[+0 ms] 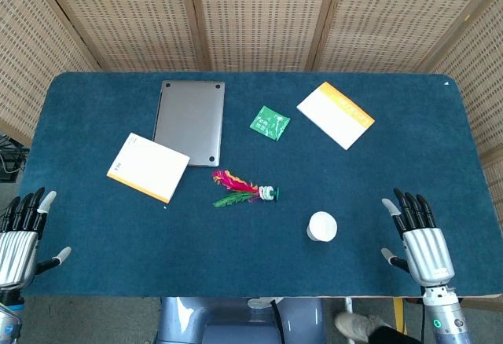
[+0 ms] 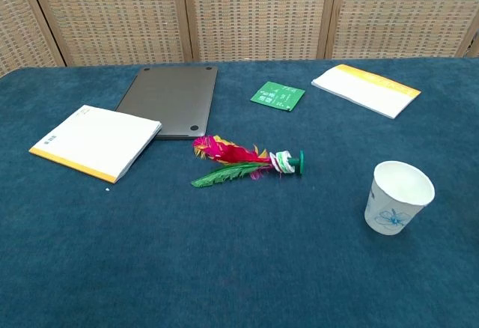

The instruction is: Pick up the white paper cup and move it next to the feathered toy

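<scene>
The white paper cup [image 1: 322,227] [image 2: 398,197] stands upright near the table's front edge, right of centre; a blue print shows on its side. The feathered toy [image 1: 241,188] [image 2: 243,162], with pink, yellow and green feathers and a green-and-white base, lies flat at mid-table, up and to the left of the cup. My right hand [image 1: 418,238] hovers at the front right edge, fingers spread and holding nothing, a short way right of the cup. At the front left corner my left hand [image 1: 21,232] is likewise spread and empty. Neither hand shows in the chest view.
A closed grey laptop [image 1: 190,120] lies at the back left. A white pad with an orange edge [image 1: 148,167] sits beside it, and another [image 1: 335,114] at the back right. A small green packet [image 1: 270,122] lies between them. The dark blue tablecloth [image 1: 393,171] covers the table.
</scene>
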Robot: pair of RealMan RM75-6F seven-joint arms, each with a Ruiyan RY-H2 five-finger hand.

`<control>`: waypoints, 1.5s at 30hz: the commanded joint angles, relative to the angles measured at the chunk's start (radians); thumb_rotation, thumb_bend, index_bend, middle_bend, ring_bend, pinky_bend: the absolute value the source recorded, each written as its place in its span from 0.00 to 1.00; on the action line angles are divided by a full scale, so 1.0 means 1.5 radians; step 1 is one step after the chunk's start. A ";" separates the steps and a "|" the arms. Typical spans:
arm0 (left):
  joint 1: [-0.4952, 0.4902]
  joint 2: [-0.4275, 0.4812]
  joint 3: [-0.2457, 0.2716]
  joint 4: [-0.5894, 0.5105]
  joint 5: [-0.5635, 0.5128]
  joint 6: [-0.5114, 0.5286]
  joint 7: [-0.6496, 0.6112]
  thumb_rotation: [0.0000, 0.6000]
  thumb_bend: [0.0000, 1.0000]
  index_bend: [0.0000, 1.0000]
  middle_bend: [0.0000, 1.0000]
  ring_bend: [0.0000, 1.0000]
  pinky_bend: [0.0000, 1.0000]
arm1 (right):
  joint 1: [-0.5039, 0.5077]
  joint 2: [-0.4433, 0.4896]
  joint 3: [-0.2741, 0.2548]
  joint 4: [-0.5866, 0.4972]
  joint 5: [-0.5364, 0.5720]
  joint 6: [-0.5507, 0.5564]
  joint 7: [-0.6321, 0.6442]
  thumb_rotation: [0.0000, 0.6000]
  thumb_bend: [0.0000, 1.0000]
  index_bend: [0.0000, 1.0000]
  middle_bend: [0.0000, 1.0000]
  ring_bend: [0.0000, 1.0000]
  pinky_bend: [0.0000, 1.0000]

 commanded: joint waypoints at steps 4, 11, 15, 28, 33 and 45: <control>0.000 0.000 -0.001 -0.001 -0.002 0.001 0.002 1.00 0.10 0.00 0.00 0.00 0.00 | 0.000 0.002 -0.002 -0.002 0.002 -0.005 0.001 1.00 0.13 0.00 0.00 0.00 0.00; 0.001 0.002 -0.003 -0.003 -0.004 0.001 0.001 1.00 0.10 0.00 0.00 0.00 0.00 | 0.003 0.002 -0.004 -0.005 0.004 -0.015 -0.001 1.00 0.13 0.00 0.00 0.00 0.00; 0.000 0.002 -0.004 -0.003 -0.007 -0.001 -0.001 1.00 0.11 0.00 0.00 0.00 0.00 | 0.003 0.001 -0.004 -0.007 0.008 -0.019 -0.004 1.00 0.13 0.00 0.00 0.00 0.00; 0.003 0.004 0.000 -0.011 0.001 0.005 0.012 1.00 0.11 0.00 0.00 0.00 0.00 | 0.005 0.017 -0.015 -0.036 0.003 -0.034 0.006 1.00 0.13 0.00 0.00 0.00 0.00; 0.004 0.004 -0.001 -0.015 -0.003 0.005 0.017 1.00 0.11 0.00 0.00 0.00 0.00 | 0.020 0.018 -0.010 -0.075 0.018 -0.067 -0.017 1.00 0.13 0.05 0.00 0.00 0.00; 0.002 0.008 -0.002 -0.014 -0.008 -0.002 0.006 1.00 0.11 0.00 0.00 0.00 0.00 | 0.064 -0.027 0.005 -0.163 0.095 -0.160 -0.174 1.00 0.14 0.10 0.00 0.00 0.00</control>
